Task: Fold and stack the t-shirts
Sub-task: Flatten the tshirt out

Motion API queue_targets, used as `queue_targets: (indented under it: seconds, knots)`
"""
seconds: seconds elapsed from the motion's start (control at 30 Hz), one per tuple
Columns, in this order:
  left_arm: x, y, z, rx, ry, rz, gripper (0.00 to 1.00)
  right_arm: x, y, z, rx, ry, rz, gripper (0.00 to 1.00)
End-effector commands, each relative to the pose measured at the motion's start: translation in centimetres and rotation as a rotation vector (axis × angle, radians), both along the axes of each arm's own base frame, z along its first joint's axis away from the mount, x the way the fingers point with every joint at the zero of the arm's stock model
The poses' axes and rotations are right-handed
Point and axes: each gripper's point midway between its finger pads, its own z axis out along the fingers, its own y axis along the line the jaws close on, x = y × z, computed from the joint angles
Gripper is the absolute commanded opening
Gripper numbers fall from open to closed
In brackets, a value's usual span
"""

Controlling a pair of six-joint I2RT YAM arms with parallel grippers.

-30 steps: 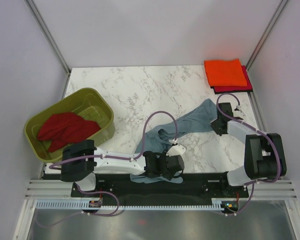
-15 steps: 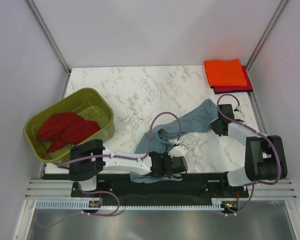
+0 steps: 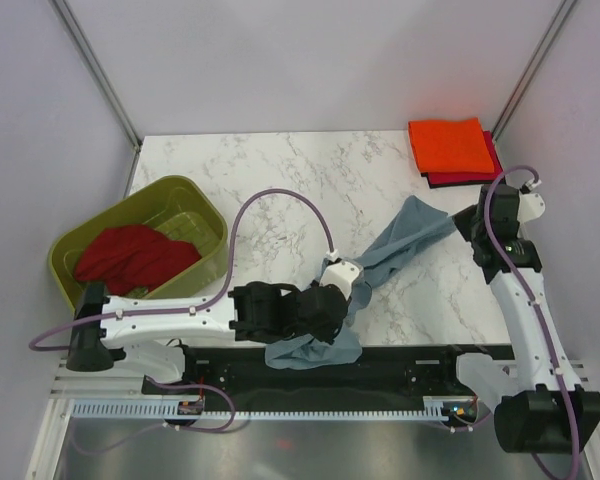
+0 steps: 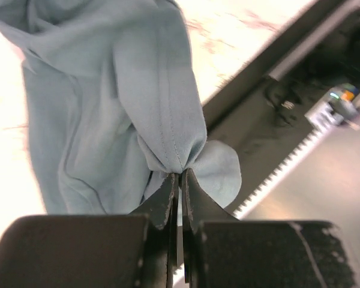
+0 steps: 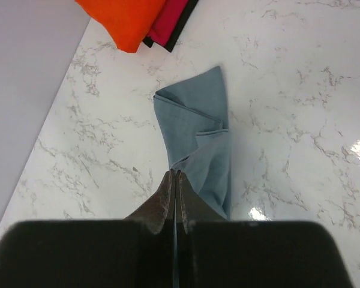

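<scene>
Top: slate blue-grey t-shirt (image 3: 405,235) strung taut above the right half of the marble table (image 3: 260,180). The orange t-shirt (image 3: 447,145) lies folded at the far right.
Left wrist: left gripper (image 4: 179,177) pinched tight on a bunched edge of the shirt.
Right wrist: right gripper (image 5: 174,174) pinched on the other end, the cloth trailing onto the table.
Step looks like spreading; next it needs pulling apart and laying flat.

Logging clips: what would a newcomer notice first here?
A slate blue-grey cloth t-shirt is stretched between the left gripper and right gripper, at centre. A bright orange t-shirt tops a magenta-red t-shirt at the far right corner. A crumpled dark red t-shirt lies in the olive-green plastic tub, left.
</scene>
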Motion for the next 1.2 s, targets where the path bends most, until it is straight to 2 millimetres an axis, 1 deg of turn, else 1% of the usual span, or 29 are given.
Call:
queue_targets:
  seconds: [0.0, 0.03, 0.07, 0.1, 0.13, 0.17, 0.2, 0.23, 0.27, 0.3, 0.4, 0.47, 0.5, 0.53, 0.6, 0.63, 0.67, 0.7, 0.73, 0.77, 0.8, 0.83, 0.87, 0.93, 0.97, 1.0, 1.03, 1.13, 1.17]
  knots:
    - [-3.8, -1.5, -1.0, -0.055, 0.147, -0.153, 0.02, -3.2, 0.7, -4.5, 0.028, 0.151, 0.024, 0.00]
    - [-4.3, -1.6, -1.1, -0.055, 0.168, -0.172, 0.02, -3.6, 0.8, -5.1, 0.034, 0.160, 0.028, 0.00]
    - [-4.7, -1.8, -2.3, -0.053, 0.183, -0.184, 0.02, -4.0, 0.8, -5.6, 0.035, 0.160, 0.031, 0.00]
    - [-5.0, -1.9, -2.9, -0.051, 0.197, -0.188, 0.04, -4.6, 0.9, -7.0, 0.038, 0.185, 0.035, 0.00]
    - [-5.3, -1.5, -4.2, -0.032, 0.212, -0.187, 0.12, -4.8, 1.1, -7.5, 0.038, 0.192, 0.044, 0.00]
    - [-5.5, -1.7, -4.4, -0.045, 0.217, -0.188, 0.24, -5.0, 1.1, -7.8, 0.033, 0.197, 0.052, 0.00]
    - [-5.6, -1.5, -4.7, -0.044, 0.221, -0.186, 0.38, -5.3, 1.1, -8.6, 0.030, 0.213, 0.058, 0.00]
    - [-5.6, -1.1, -4.9, -0.041, 0.218, -0.175, 0.40, -5.5, 1.1, -9.0, 0.026, 0.222, 0.065, 0.00]
    - [-5.5, -0.9, -4.7, -0.049, 0.212, -0.172, 0.43, -5.6, 1.2, -9.2, 0.022, 0.228, 0.071, 0.00]
    - [-5.3, -0.7, -3.9, -0.070, 0.196, -0.171, 0.45, -5.7, 1.2, -9.4, 0.013, 0.237, 0.085, 0.00]
    - [-4.1, -0.2, -3.0, -0.087, 0.116, -0.164, 0.47, -6.0, 1.5, -9.8, 0.020, 0.241, 0.105, 0.00]
    - [-4.0, -0.4, -3.1, -0.077, 0.087, -0.198, 0.47, -6.1, 2.0, -9.9, 0.033, 0.235, 0.127, 0.00]
    - [-4.1, -0.9, -3.0, -0.088, 0.084, -0.218, 0.47, -6.3, 2.1, -10.2, 0.039, 0.242, 0.131, 0.00]
    - [-4.1, -1.3, -3.5, -0.071, 0.080, -0.234, 0.47, -6.2, 2.3, -10.2, 0.047, 0.236, 0.138, 0.00]
    - [-4.5, -2.4, -3.7, -0.067, 0.066, -0.271, 0.47, -6.3, 2.8, -10.4, 0.063, 0.235, 0.159, 0.00]
    - [-4.4, -3.1, -4.4, -0.034, 0.041, -0.286, 0.47, -6.3, 2.9, -10.4, 0.066, 0.233, 0.164, 0.00]
    - [-4.9, -3.5, -4.7, -0.016, 0.021, -0.306, 0.47, -6.2, 3.0, -10.4, 0.067, 0.227, 0.170, 0.00]
    - [-4.7, -3.8, -5.1, 0.012, -0.013, -0.303, 0.46, -6.3, 3.0, -10.7, 0.070, 0.231, 0.171, 0.00]
    - [-5.4, -4.6, -5.6, 0.041, -0.051, -0.339, 0.46, -6.3, 3.0, -10.7, 0.068, 0.232, 0.176, 0.00]
    - [-5.6, -4.9, -5.8, 0.060, -0.082, -0.351, 0.46, -6.1, 3.1, -10.7, 0.069, 0.225, 0.181, 0.00]
    - [-5.5, -5.2, -5.7, 0.073, -0.129, -0.347, 0.46, -6.1, 3.2, -10.7, 0.070, 0.225, 0.188, 0.00]
    - [-5.9, -6.0, -5.2, 0.073, -0.173, -0.377, 0.47, -5.9, 3.3, -10.7, 0.073, 0.227, 0.196, 0.00]
    - [-6.7, -6.4, -6.0, 0.101, -0.197, -0.407, 0.47, -5.9, 3.5, -10.7, 0.072, 0.231, 0.207, 0.00]
    - [-6.1, -7.0, -6.2, 0.120, -0.232, -0.382, 0.49, -5.8, 3.8, -10.4, 0.078, 0.226, 0.229, 0.00]
    - [-6.0, -7.0, -6.6, 0.142, -0.239, -0.379, 0.52, -5.7, 4.0, -10.2, 0.083, 0.223, 0.235, 0.00]
    - [-5.6, -7.0, -7.5, 0.169, -0.248, -0.370, 0.53, -5.7, 4.0, -10.1, 0.085, 0.219, 0.239, 0.00]
    - [-5.4, -7.1, -7.7, 0.173, -0.248, -0.360, 0.54, -5.7, 4.1, -9.9, 0.088, 0.213, 0.242, 0.00]
    - [-4.8, -7.1, -8.7, 0.186, -0.222, -0.336, 0.56, -5.4, 4.2, -9.6, 0.090, 0.196, 0.245, 0.00]
    - [-4.1, -7.0, -8.9, 0.191, -0.211, -0.319, 0.56, -5.3, 4.1, -9.6, 0.088, 0.191, 0.244, 0.00]
